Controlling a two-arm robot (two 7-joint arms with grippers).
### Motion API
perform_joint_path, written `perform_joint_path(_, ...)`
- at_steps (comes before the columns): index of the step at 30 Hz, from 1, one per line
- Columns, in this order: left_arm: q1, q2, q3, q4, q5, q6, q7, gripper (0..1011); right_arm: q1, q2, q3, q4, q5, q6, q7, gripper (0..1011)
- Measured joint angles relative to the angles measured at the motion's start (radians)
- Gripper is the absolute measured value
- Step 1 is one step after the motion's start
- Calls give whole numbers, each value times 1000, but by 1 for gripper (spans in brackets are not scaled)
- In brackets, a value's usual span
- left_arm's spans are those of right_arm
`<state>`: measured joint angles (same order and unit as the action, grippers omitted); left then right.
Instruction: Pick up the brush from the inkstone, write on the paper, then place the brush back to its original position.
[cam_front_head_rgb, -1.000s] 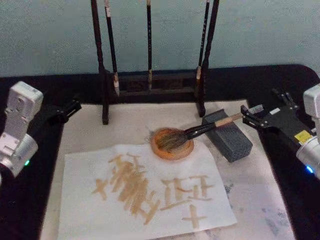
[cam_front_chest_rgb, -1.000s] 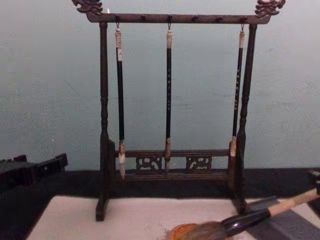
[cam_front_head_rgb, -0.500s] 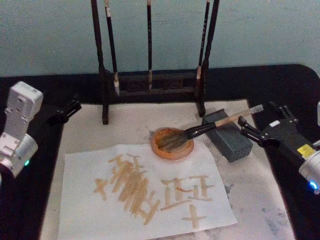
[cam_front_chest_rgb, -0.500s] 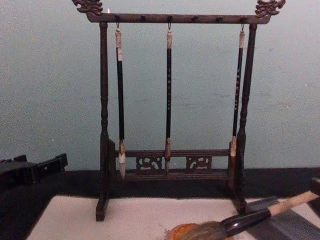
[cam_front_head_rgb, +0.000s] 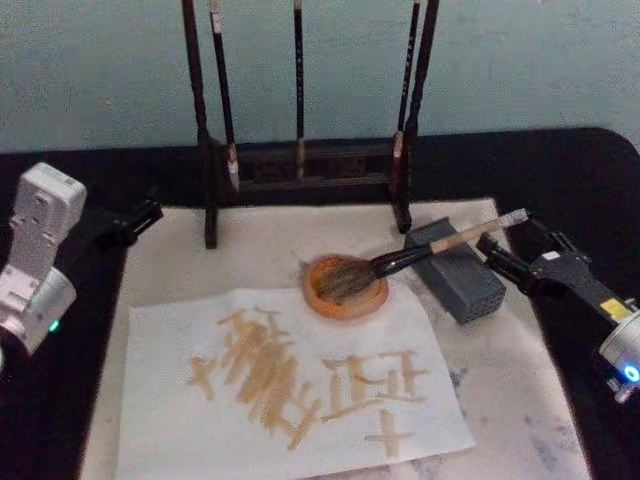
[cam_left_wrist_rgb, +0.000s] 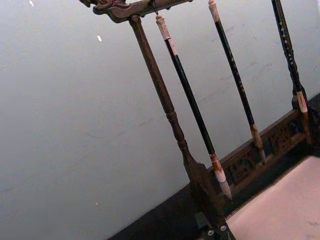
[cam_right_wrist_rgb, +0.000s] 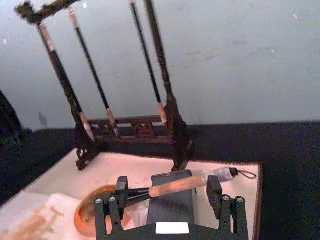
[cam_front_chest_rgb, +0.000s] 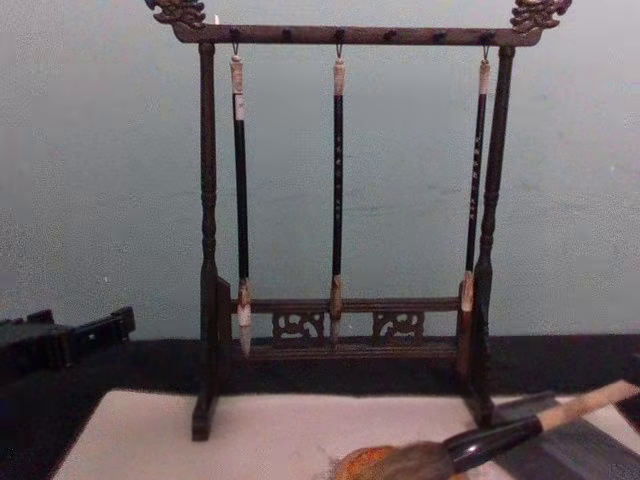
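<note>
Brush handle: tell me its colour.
The handle is pale tan wood; clearest in the right wrist view.

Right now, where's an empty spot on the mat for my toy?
Two bare patches of mat: between the rack and the paper, left of the dish, and the front right corner beside the paper. It's crowded around the dish, brush, grey block and right gripper.

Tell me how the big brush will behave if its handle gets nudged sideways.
The brush has a round handle propped on the grey block, so it would probably roll or slide off. Its bushy head in the orange dish looks soft, likely bending.
</note>
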<state>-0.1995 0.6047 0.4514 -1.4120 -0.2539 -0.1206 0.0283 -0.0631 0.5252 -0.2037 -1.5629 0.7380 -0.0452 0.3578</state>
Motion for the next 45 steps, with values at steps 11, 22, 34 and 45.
perform_joint_path(11, 0, 0, 0, 0, 0, 0, 0, 1002, 31, -52, 58, 82, 240, 124, 53, 1008)
perform_joint_path(22, 0, 0, 0, 0, 0, 0, 0, 1002, 54, -75, 75, 133, 378, 186, 51, 1008)
perform_joint_path(34, 0, 0, 0, 0, 0, 0, 0, 1002, 69, -73, 58, 155, 447, 210, 43, 1008)
perform_joint_path(45, 0, 0, 0, 0, 0, 0, 0, 1000, 100, -72, 36, 195, 504, 230, 51, 1008)
